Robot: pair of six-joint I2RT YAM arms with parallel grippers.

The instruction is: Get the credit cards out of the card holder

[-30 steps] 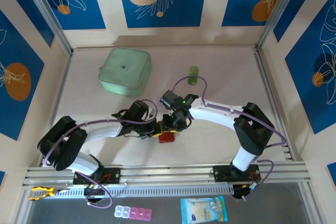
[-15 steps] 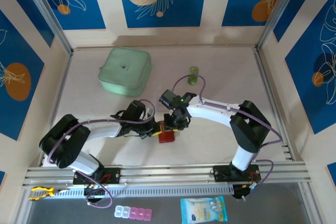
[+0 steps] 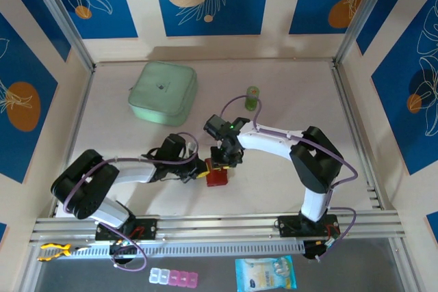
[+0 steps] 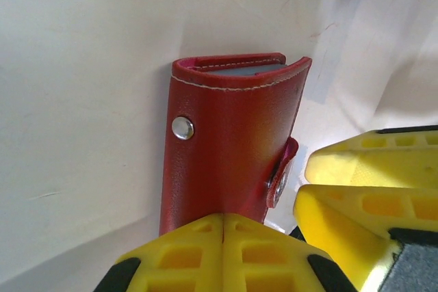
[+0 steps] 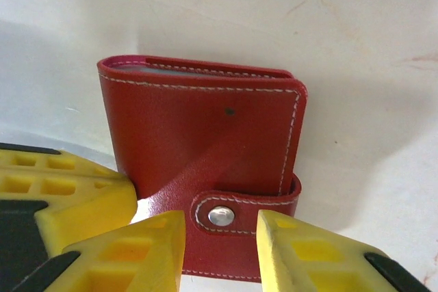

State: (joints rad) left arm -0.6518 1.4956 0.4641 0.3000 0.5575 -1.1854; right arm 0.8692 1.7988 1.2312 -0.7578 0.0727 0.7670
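Centre of the table (image 3: 308,94): a closed red card holder (image 3: 217,176). The left tool (image 4: 223,251) is shut and resting against one edge of it, likely steadying it. The right tool (image 5: 220,254), narrowly parted, straddles the snap tab (image 5: 220,216), seemingly to unfasten it.

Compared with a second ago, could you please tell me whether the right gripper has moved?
Yes. In the overhead view the right gripper has edged slightly left, farther from the small green bottle, staying over the red wallet.
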